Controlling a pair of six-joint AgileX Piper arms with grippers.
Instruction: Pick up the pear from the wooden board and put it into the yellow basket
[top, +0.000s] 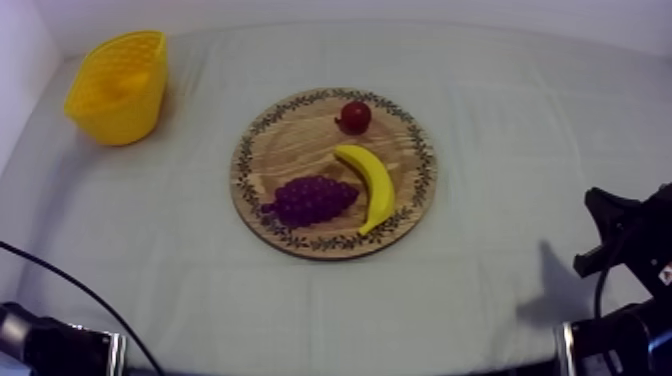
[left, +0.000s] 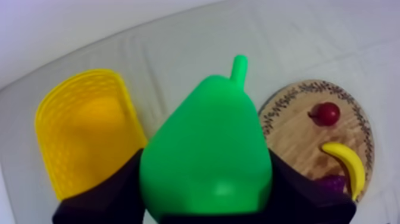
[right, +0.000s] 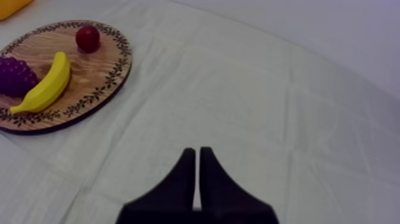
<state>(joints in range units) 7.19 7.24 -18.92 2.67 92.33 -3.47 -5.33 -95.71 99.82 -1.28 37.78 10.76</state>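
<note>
Glossy pear (left: 208, 149) is clamped in L gripper (left: 205, 205). Round wooden board (top: 290, 150) is loaded w/ banana (top: 372, 180), grapes (top: 312, 198), small red fruit (top: 354, 116); lattice-walled yellow basket (top: 125, 110) to its left. R gripper (right: 197, 156) pinched closed, empty.

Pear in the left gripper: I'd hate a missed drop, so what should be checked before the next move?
1. Grip on the pear: ok; fingers of the left gripper press both its sides.
2. Pear off the wooden board: ok; banana, grapes and small red fruit lie there.
3. Yellow basket free: ok; nothing seen inside.
4. Pear above the basket: not ok, apparently; the basket sits to one side of it.
5. Right gripper clear: ok; shut, over bare cloth beside the board.
</note>
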